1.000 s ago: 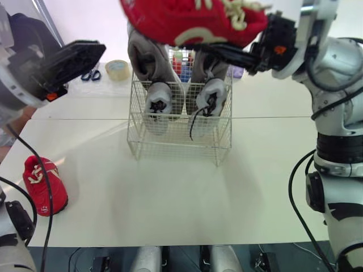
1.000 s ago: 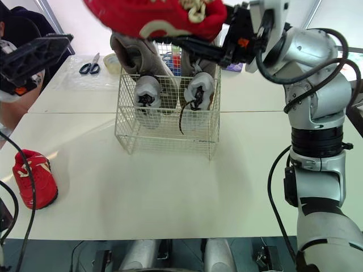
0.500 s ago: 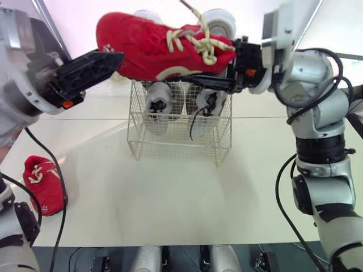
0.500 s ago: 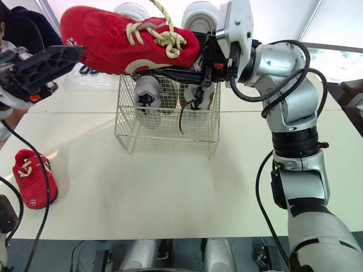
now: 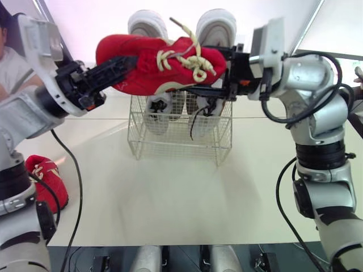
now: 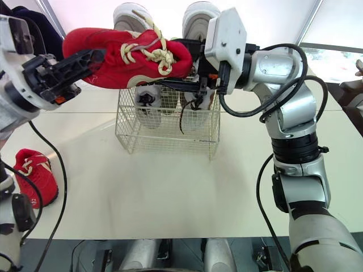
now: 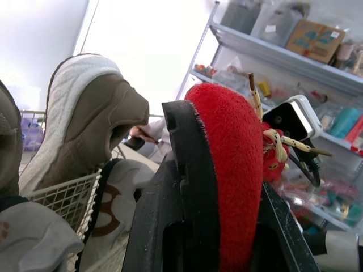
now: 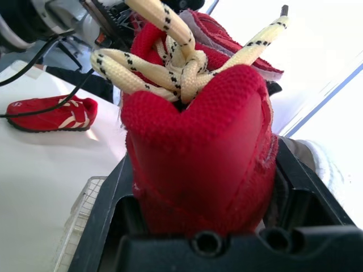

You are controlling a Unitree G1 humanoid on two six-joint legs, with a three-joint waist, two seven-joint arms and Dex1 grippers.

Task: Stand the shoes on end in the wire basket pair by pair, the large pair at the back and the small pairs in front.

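A red shoe (image 5: 153, 65) with cream laces hangs on its side in the air, in front of the top of the wire basket (image 5: 181, 141). My left gripper (image 5: 126, 63) is shut on its toe (image 7: 227, 170). From the other side my right gripper (image 5: 204, 71) has its black fingers (image 8: 108, 226) clamped on the heel (image 8: 204, 153). The large grey pair (image 5: 212, 25) stands on end at the back of the basket, heels up. The other red shoe (image 5: 45, 178) lies on the table at the left, near the front edge.
The white table (image 5: 170, 198) spreads out in front of the basket. A person (image 5: 8, 51) sits at the far left behind my left arm. A hand (image 5: 358, 73) shows at the right edge. Shelves with boxes (image 7: 317, 39) stand behind.
My left gripper has come in from the left and shut on the shoe's toe. The shoe, held by the right gripper, has come down slightly in front of the basket top.
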